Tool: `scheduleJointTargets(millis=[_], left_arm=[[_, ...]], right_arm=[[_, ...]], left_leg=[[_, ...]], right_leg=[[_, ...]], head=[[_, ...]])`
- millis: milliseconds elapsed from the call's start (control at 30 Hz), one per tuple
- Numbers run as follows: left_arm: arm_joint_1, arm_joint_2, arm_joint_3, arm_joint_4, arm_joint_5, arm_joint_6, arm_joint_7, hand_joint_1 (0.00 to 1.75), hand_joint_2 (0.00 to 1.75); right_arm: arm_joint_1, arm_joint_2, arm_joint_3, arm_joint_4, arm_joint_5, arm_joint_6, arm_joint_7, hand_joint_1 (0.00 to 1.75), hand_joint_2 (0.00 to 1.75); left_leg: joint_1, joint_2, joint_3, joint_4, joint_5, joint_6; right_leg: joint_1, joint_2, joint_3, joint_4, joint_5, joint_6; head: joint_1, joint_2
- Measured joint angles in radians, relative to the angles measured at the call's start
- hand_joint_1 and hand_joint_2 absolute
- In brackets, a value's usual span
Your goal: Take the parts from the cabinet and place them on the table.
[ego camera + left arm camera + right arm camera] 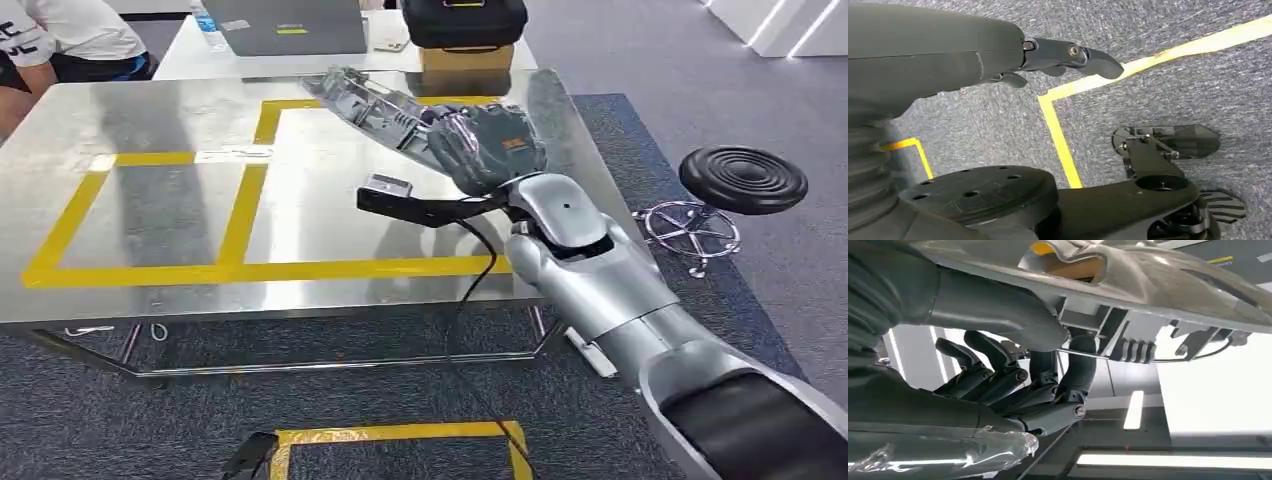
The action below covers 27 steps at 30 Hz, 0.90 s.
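Bare steel counter [150, 215] open from nine to eleven o'clock of the right robot hand [490, 148], laptop [285, 25] and black case [463, 20] crowding twelve o'clock, stool [742, 180] at three o'clock.

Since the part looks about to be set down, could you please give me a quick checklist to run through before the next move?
1. Right hand grips the grey part: ok, thumb and fingers clamp it in the right wrist view.
2. Part is over the metal table: ok.
3. Part resting on the table: no.
4. Bare tabletop under the part: ok.
5. Camera cable free of the table edge: cannot tell.
6. Left hand out of the way: ok, hanging over the carpet.
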Motion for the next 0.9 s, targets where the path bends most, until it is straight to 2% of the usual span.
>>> scheduleJointTargets(millis=[900], left_arm=[[-0.004,-0.008,-0.007,0.0,0.0,0.004,0.003,0.0,1.75]], right_arm=[[-0.015,0.044,0.057,0.031,-0.009,0.0,0.008,1.75,1.75]], left_leg=[[0.0,0.0,0.0,0.0,0.0,0.0]], right_leg=[[0.0,0.0,0.0,0.0,0.0,0.0]], head=[[0.0,0.0]])
